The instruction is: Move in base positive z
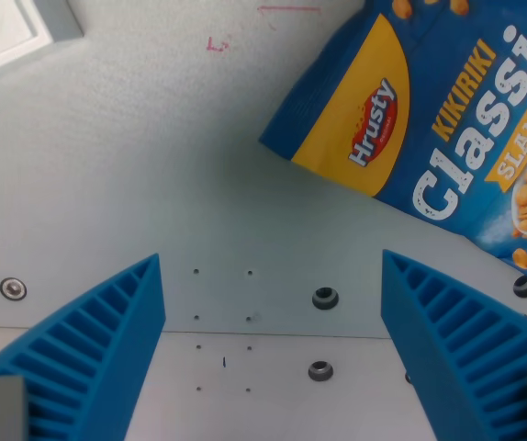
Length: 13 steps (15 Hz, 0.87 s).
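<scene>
My gripper (271,303) is open, with two blue ribbed fingers (107,331) at the wrist view's bottom left and bottom right, wide apart with nothing between them. It hangs over the pale grey table (135,165). A blue and yellow "Hrusty Kikiriki Classic" peanut bag (438,119) lies flat at the wrist view's upper right, beyond the fingertips and apart from them.
A white and grey block (16,28) sits at the wrist view's top left corner. Several bolt heads (324,298) and small holes mark the table between the fingers. Faint red pen marks (218,43) show near the top.
</scene>
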Tool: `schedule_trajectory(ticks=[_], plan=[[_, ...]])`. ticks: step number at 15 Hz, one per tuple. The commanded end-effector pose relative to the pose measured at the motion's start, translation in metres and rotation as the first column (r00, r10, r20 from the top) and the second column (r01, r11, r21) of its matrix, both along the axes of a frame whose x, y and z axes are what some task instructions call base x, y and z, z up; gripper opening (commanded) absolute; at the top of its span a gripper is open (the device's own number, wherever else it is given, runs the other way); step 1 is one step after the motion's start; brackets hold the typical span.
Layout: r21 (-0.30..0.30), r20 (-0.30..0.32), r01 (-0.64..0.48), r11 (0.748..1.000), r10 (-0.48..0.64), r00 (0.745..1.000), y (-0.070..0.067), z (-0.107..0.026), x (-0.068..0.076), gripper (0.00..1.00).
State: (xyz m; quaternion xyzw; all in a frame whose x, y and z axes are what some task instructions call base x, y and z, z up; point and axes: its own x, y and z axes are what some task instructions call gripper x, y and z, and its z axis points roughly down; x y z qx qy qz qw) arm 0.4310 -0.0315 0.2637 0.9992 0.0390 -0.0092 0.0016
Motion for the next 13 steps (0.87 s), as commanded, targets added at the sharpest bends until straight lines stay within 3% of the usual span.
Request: schedule_trajectory(ticks=[1,13], plan=[[0.000,0.006,0.000,1.000,0.000,1.000,0.000,0.007,0.000,1.00],[0.000,0.006,0.000,1.000,0.000,1.000,0.000,0.067,0.000,1.00]])
